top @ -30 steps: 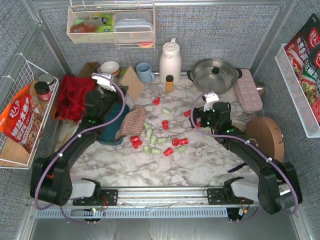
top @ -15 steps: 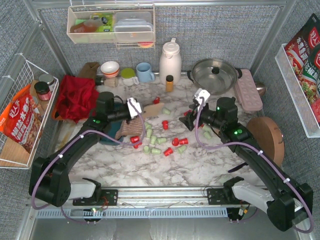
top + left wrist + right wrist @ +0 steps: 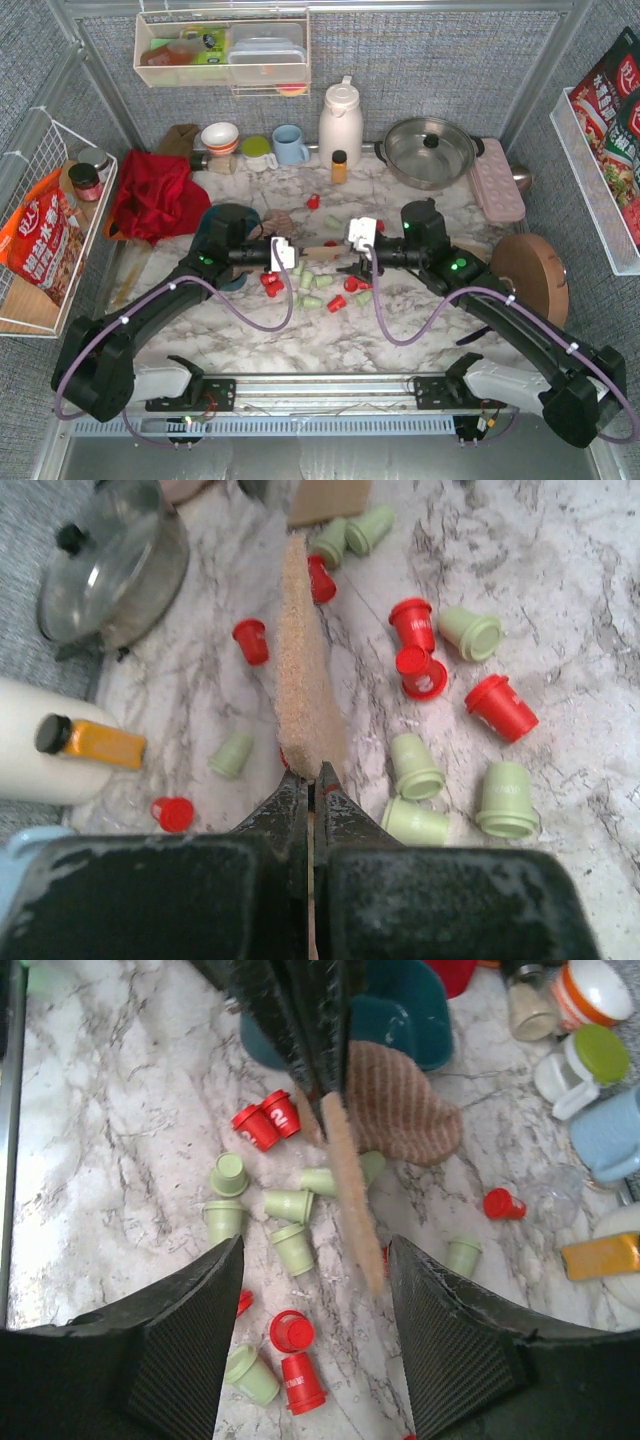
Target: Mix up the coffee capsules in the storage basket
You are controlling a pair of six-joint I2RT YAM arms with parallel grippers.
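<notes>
Your left gripper (image 3: 308, 776): clamped tight on one end of a thin tan flat board (image 3: 305, 680), held on edge
Your right gripper (image 3: 315, 1248): fingers spread either side of the board's other end
Pods: red and mint-green tapered plastic coffee capsules (image 3: 500, 708), scattered on the white marble tabletop (image 3: 300, 340) beneath the board
Tray: dark teal plastic storage basket (image 3: 405, 1005), under your left arm, with a brown ribbed knitted cloth (image 3: 400, 1110) against its rim

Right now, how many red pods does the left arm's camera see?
7 red capsules: three right of the tan board, one by its far end, one left of it, one near the amber bottle, one partly hidden at the board's left edge. Others may hide underneath.
</notes>
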